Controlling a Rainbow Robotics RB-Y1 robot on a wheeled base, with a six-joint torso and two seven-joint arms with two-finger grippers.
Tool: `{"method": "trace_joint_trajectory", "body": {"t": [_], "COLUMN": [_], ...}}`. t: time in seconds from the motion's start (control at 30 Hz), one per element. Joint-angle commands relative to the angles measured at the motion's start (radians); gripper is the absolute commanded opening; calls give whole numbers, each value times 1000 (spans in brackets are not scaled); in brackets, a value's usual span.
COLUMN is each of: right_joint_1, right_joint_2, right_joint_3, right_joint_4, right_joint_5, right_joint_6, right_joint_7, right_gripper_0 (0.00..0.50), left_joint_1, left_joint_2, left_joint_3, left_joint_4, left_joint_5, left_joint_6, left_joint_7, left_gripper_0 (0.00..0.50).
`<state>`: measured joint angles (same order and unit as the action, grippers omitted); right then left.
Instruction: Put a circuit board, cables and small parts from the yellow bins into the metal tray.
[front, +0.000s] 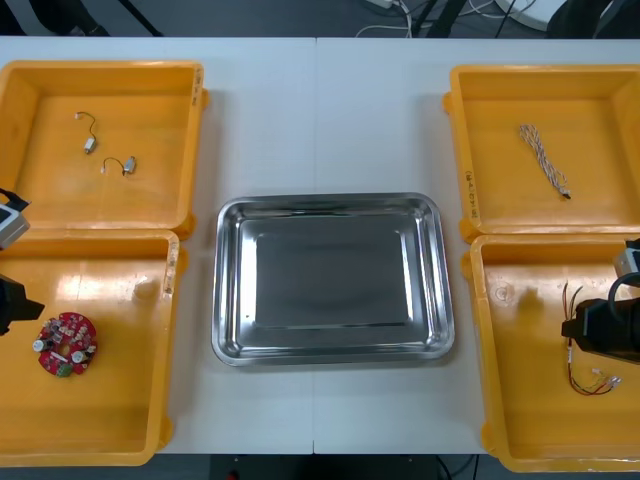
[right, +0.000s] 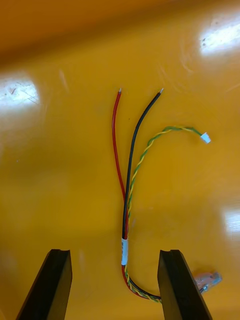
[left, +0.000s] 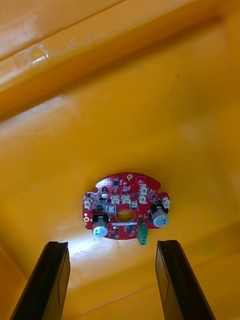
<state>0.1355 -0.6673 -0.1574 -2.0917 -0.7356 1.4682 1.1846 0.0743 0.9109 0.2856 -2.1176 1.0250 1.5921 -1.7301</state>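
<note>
Four yellow bins (front: 100, 68). One metal tray (front: 330, 201). One circuit board (front: 67, 344). Two small metal parts (front: 89, 145). One twisted cable (front: 543, 158). One red-black-yellow cable bundle (right: 124, 250).

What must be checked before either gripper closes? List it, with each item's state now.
1. Open left gripper: ok, fingers apart.
2. Aim at circuit board: ok, it lies just beyond the left fingertips, about centred between them.
3. Open right gripper: ok, fingers apart.
4. Aim at cables: ok, their white-taped part lies between the right fingers.
5. Fingers low enough to grip: left not yet, still too high; right cannot tell.
6. Free tray: ok, its shiny floor is bare.
</note>
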Motion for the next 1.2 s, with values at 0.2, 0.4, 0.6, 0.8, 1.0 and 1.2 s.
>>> {"method": "trace_joint_trajectory", "body": {"t": [0.2, 0.4, 0.6, 0.8, 1.0, 1.2], "right_joint_1": [53, 69, 81, 87, 93, 92], "right_joint_2": [17, 17, 17, 17, 18, 17], "right_joint_3": [64, 88, 116, 136, 182, 183], "right_joint_4": [-25, -25, -25, -24, 4, 21], "right_joint_5": [54, 91, 127, 150, 223, 216], "right_joint_6": [-68, -89, -111, -115, -170, -193], "right_joint_7": [-25, -20, -28, -31, -33, -36], "right_gripper_0": [500, 500, 500, 500, 500, 500], "left_joint_1": [137, 179, 223, 260, 280, 286], "left_joint_2": [51, 60, 79, 89, 92, 92], "left_joint_3": [-19, -71, -108, -117, -134, -163], "left_joint_4": [-30, -31, -30, -30, -31, -27], "left_joint_5": [26, 15, 10, 9, 0, -20], "left_joint_6": [-156, -245, -307, -333, -360, -389], "left_joint_7": [-170, -181, -187, -201, -210, -210], "left_gripper_0": [500, 500, 500, 500, 500, 500]}}
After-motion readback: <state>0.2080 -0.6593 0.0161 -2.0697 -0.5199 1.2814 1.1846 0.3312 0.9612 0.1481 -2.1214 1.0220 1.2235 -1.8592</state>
